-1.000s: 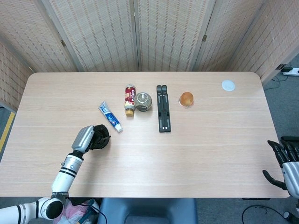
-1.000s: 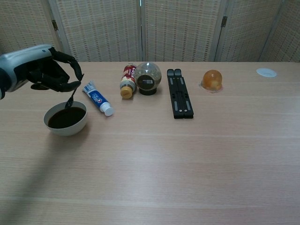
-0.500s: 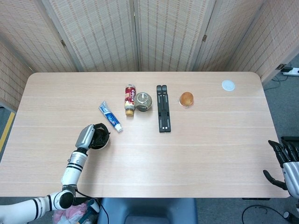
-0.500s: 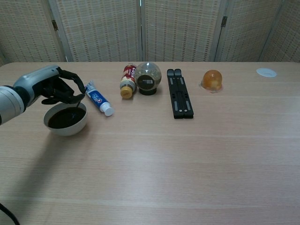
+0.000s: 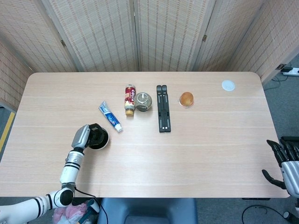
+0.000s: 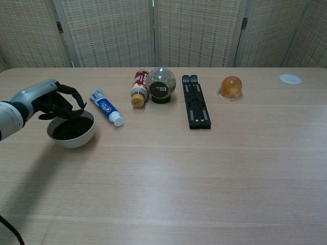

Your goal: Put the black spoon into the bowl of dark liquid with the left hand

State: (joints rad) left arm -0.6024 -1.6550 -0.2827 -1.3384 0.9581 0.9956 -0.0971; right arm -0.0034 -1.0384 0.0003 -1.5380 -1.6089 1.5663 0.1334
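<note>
Woven reed screens back a pale wood-grain table, smooth and matte.

My left hand sits at the far rim of the bowl of dark liquid, fingers curled inward and low over the liquid. The black spoon appears only as a thin dark sliver at my fingertips, just at the liquid surface; I judge it pinched there, but the pictures do not settle whether I hold it or it already rests in the bowl. In the head view the hand covers most of the bowl.

Step in hand: placement, at or near release. Next move, as I judge it: spread the fingers, confirm the spoon leans on the rim, then lift straight up without tipping the light, round, white-walled bowl.

Just beside the bowl lies a soft blue-and-white toothpaste tube. Further along are a red-labelled bottle on its side, touching or nearly touching a clear globe on a dark base, then a flat black folded stand, an amber translucent ball, and a small white disc.

My right hand hangs off the table edge, fingers apart, holding nothing.
</note>
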